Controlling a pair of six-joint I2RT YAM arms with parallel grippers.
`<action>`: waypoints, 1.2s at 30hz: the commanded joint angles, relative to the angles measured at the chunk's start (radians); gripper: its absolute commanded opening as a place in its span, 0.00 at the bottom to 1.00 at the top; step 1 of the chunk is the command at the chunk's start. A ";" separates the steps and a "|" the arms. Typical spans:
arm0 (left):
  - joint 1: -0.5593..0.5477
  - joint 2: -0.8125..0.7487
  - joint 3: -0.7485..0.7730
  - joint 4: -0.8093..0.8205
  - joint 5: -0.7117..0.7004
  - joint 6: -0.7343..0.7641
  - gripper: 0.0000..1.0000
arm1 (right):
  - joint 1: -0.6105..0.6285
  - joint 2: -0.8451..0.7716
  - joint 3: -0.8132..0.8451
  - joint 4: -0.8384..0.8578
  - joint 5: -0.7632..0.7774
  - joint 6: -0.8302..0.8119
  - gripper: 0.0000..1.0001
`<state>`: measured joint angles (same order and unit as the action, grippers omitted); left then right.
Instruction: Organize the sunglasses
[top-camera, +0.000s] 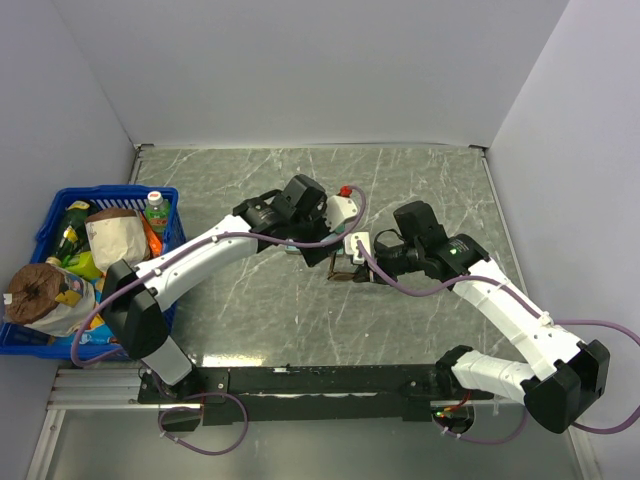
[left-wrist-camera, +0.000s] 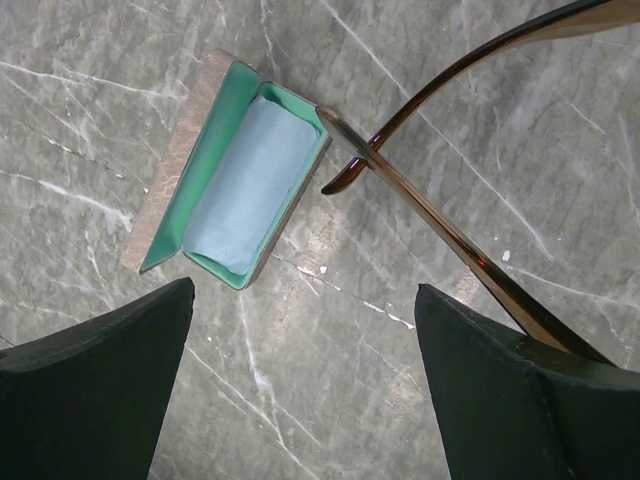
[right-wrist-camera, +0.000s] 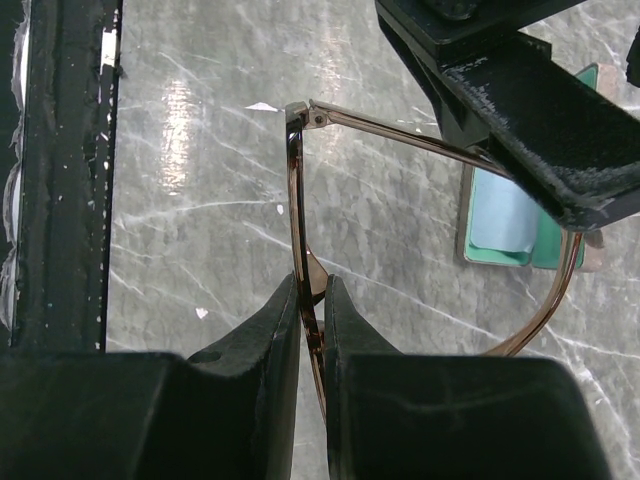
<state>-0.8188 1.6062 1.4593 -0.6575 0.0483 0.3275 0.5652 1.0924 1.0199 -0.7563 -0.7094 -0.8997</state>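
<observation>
Your right gripper (right-wrist-camera: 312, 300) is clamped on the sunglasses (right-wrist-camera: 295, 200) front, holding them above the table, probably so the left gripper (left-wrist-camera: 303, 300), fingers spread, can fold a temple. In the left wrist view the open case (left-wrist-camera: 165, 190) lies at eleven o'clock.

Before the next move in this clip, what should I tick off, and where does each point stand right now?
1. Grip: ok, right gripper is shut on the sunglasses at the frame front.
2. Lid open: ok, the case lies open and its teal lining shows.
3. Interior free: not ok, the cloth lies inside.
4. Folded: not ok, a temple stands out from the frame.
5. Contact: cannot tell; left gripper is open and a temple runs past one finger.
</observation>
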 joint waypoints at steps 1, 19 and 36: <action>-0.022 0.014 0.038 -0.005 0.024 -0.013 0.97 | 0.009 -0.012 -0.001 0.025 -0.052 -0.034 0.00; 0.013 -0.040 0.044 0.042 -0.064 -0.033 0.96 | 0.009 -0.031 0.014 -0.029 -0.127 -0.077 0.00; 0.136 -0.055 0.021 0.038 -0.005 -0.067 0.96 | -0.100 -0.058 0.085 -0.170 -0.433 -0.137 0.00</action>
<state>-0.6819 1.5135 1.4689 -0.6201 0.0154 0.2935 0.4934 1.0710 1.0451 -0.8803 -0.9813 -0.9710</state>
